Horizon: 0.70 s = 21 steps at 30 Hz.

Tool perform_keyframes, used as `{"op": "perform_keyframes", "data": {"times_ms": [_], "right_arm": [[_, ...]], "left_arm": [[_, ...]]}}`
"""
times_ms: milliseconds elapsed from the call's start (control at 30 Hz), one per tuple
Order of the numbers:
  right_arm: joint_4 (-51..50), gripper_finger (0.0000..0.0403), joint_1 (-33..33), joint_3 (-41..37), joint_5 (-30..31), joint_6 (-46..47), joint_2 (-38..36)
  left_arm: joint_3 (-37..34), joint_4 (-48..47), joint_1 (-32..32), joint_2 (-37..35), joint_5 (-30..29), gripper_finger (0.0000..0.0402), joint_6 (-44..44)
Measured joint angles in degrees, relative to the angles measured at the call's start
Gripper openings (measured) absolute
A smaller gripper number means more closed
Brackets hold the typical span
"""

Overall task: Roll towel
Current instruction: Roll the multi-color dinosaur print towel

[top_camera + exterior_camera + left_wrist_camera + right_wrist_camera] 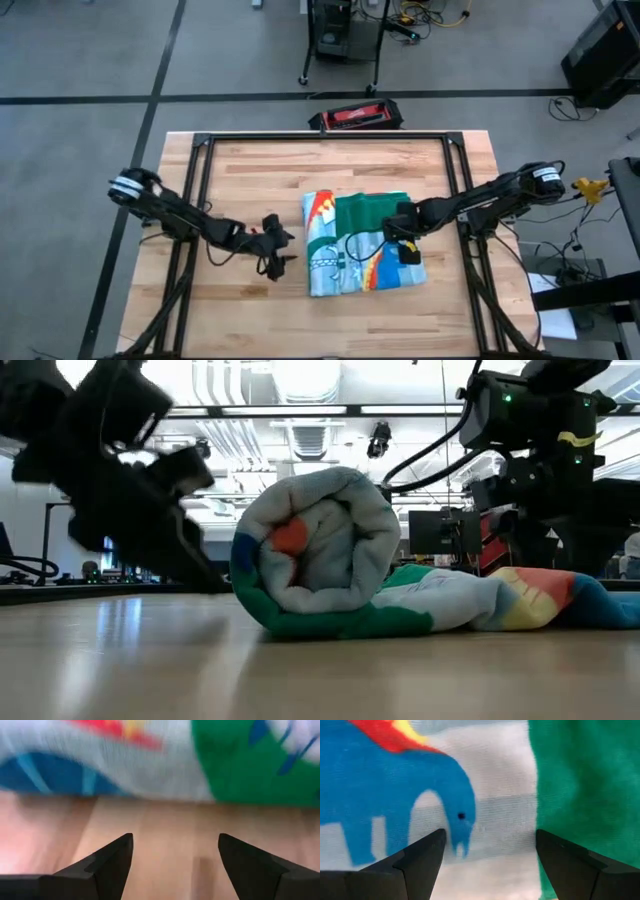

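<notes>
The towel (362,243) lies at centre-right of the wooden table (250,170) in the overhead frame, partly rolled: seen from table height, a fat coil (315,550) sits at the picture's middle with a flat tail (520,600) trailing off to the right. Overhead, the roll's long axis runs top to bottom along the towel's left side. The left gripper (277,250), fingers spread wide and holding nothing, hangs just left of that rolled edge, over bare wood. The right gripper (400,235), likewise spread and empty, hovers directly over the flat, unrolled part on the right side of the cloth. Judged from this, the right arm is the nearer, and the remaining tail lies beneath it.
</notes>
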Motion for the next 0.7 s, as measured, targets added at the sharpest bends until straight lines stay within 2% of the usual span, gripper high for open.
{"op": "perform_keyframes", "data": {"times_ms": [300,467,700], "right_arm": [[2.2,0.03,0.0,0.3,0.0,0.7,0.0],[2.3,0.0295,0.0,0.3,-0.1,0.9,0.0],[1.9,0.0295,0.0,1.2,-0.1,0.5,-0.7]], "left_arm": [[5.0,10.5,0.5,11.9,-3.0,0.0276,5.3],[6.1,10.8,0.6,12.6,-3.0,0.0276,6.0],[6.4,12.0,1.5,9.8,-3.4,0.0276,9.2]]}}
